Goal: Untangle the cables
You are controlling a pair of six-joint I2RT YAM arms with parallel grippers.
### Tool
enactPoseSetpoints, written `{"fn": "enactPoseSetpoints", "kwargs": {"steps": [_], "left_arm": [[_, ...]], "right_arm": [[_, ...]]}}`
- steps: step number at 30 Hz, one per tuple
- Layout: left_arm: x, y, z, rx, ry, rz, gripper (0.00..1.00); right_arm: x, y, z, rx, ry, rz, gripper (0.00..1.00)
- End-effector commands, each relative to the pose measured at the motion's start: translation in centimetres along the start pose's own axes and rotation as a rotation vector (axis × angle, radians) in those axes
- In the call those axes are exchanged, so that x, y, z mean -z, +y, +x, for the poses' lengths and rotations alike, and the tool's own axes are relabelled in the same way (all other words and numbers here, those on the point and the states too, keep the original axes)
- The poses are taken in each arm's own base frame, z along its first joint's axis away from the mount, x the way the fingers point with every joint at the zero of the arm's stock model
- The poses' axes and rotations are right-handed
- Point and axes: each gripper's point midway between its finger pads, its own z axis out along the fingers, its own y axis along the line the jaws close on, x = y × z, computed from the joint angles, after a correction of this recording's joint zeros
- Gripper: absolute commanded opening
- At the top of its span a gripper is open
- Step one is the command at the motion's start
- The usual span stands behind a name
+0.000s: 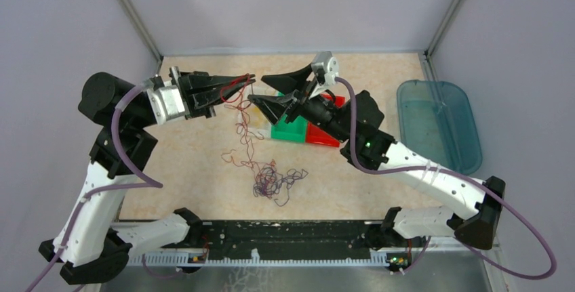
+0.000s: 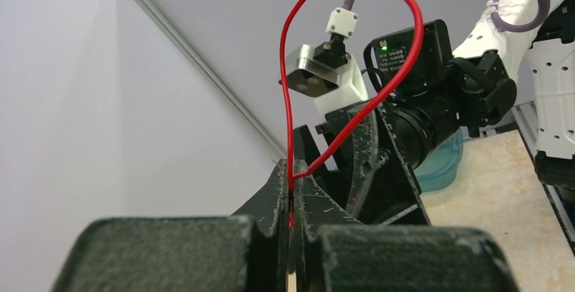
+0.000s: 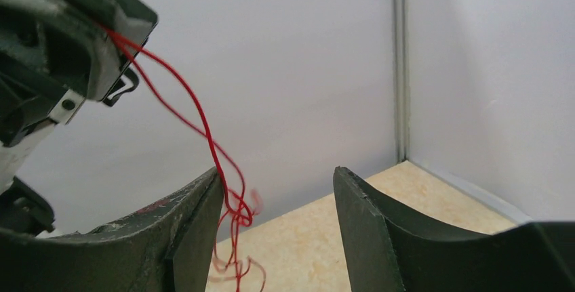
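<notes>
My left gripper [image 1: 249, 78] is raised above the table and shut on a thin red cable [image 2: 291, 102], which loops up out of its fingertips [image 2: 293, 182]. From there the red cable [image 1: 242, 124] hangs down to a tangle of red, orange and dark cables [image 1: 272, 181] on the table. My right gripper [image 1: 261, 89] faces the left one, jaws wide open and empty. In the right wrist view the red cable [image 3: 218, 163] hangs just beside my right gripper's [image 3: 278, 190] left finger [image 3: 193, 217].
A green and red bin [image 1: 306, 129] sits under the right arm. A teal translucent tray [image 1: 437, 122] lies at the right. Grey walls enclose the beige table [image 1: 190, 156] on three sides.
</notes>
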Motion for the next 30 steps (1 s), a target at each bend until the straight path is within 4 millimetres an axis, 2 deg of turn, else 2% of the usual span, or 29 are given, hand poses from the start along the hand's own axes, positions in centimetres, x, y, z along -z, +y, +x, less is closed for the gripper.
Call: {"fn": "enactPoseSetpoints", "kwargs": {"steps": [1, 8, 14, 19, 22, 30], "left_arm": [[0.5, -0.6, 0.8, 0.043, 0.034, -0.001, 0.0], [0.6, -1.2, 1.8, 0.136, 0.053, -0.005, 0.0], [0.1, -1.8, 1.3, 0.23, 0.035, 0.032, 0.0], [-0.4, -1.7, -0.3, 0.258, 0.001, 0.065, 0.0], [-0.6, -1.3, -1.4, 0.247, -0.019, 0.073, 0.0], [-0.9, 0.5, -5.1, 0.154, -0.083, 0.054, 0.0]], "right_arm": [[0.1, -1.8, -4.2, 0.037, -0.141, 0.119, 0.61], [-0.3, -2.7, -3.1, 0.052, -0.133, 0.18, 0.59], [-1.7, -3.5, -0.4, 0.106, -0.088, 0.257, 0.58], [-2.5, -4.0, 4.2, 0.09, -0.022, 0.258, 0.59], [-2.3, -4.5, 7.0, 0.058, 0.015, 0.269, 0.59], [0.2, -5.3, 13.1, -0.025, 0.091, 0.304, 0.56]]}}
